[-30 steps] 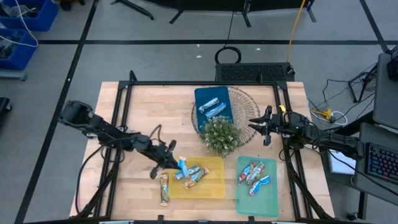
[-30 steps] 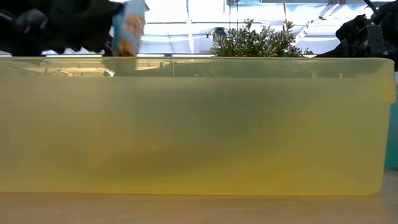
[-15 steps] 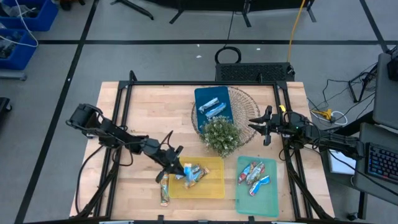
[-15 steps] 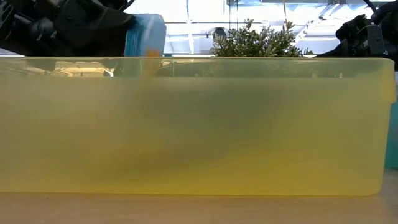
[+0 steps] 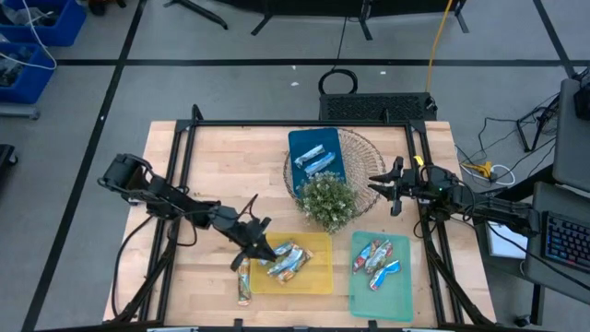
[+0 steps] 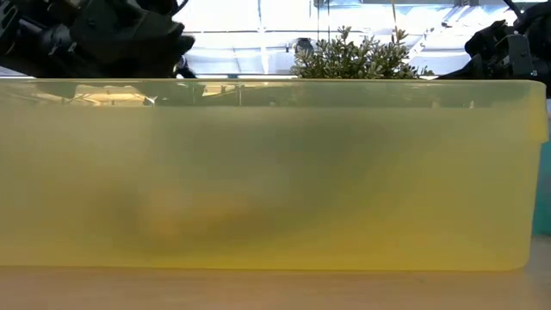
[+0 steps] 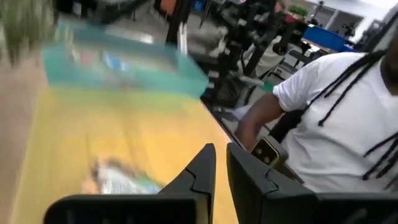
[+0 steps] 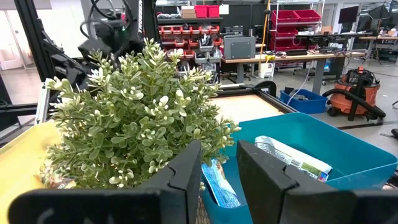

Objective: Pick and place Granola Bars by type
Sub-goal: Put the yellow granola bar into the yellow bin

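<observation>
Yellow tray now holds the blue-orange bar – the left gripper has let go, jaws empty, slightly parted; right gripper waits – jaws parted, empty.

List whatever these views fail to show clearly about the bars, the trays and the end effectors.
- Low view: the yellow tray wall fills the frame, hiding its bars and the table behind.
- Left wrist view: motion blur smears the bar in the yellow tray; its type is unreadable.
- Right wrist view: the plant blocks most of the scene behind it.
- High view: the wrapper print on the bars in the teal tray is too small to read.
</observation>
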